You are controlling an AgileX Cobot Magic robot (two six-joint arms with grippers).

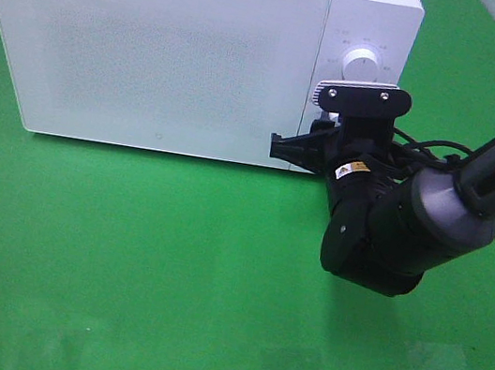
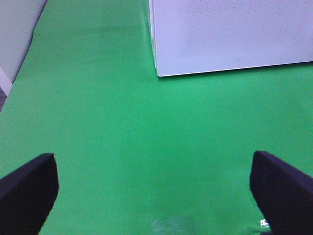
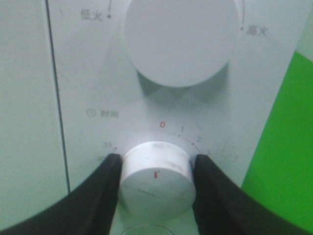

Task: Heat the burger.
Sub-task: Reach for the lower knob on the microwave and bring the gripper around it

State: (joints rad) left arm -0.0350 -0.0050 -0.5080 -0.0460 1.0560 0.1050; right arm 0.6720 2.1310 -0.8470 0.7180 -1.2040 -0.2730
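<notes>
The green table (image 1: 119,268) lies under everything, and on it stands the white microwave oven (image 1: 157,46), directly in front of your right pincer (image 3: 157,164). Its door (image 1: 146,54) is closed and begins just beside this pincer, on the left of it as the high camera shows. The burger is in no view. I judge that it is already inside the oven, behind the closed door, but the pictures cannot prove this.

On the control panel, the power knob (image 3: 178,39) is just above the right pincer and nothing touches it. The timer knob (image 3: 155,183) sits between the two fingers. They press on both of its sides, so the right pincer is closed on this knob. The red mark on the knob seems to point close to the zero, so I think the time is not yet set.

Your left pincer (image 2: 154,188) has its jaws wide apart and holds nothing. Only green table is under it, with the oven's corner well ahead.

What is left, by my judgement: turn the timer knob away from zero to begin the heating.
</notes>
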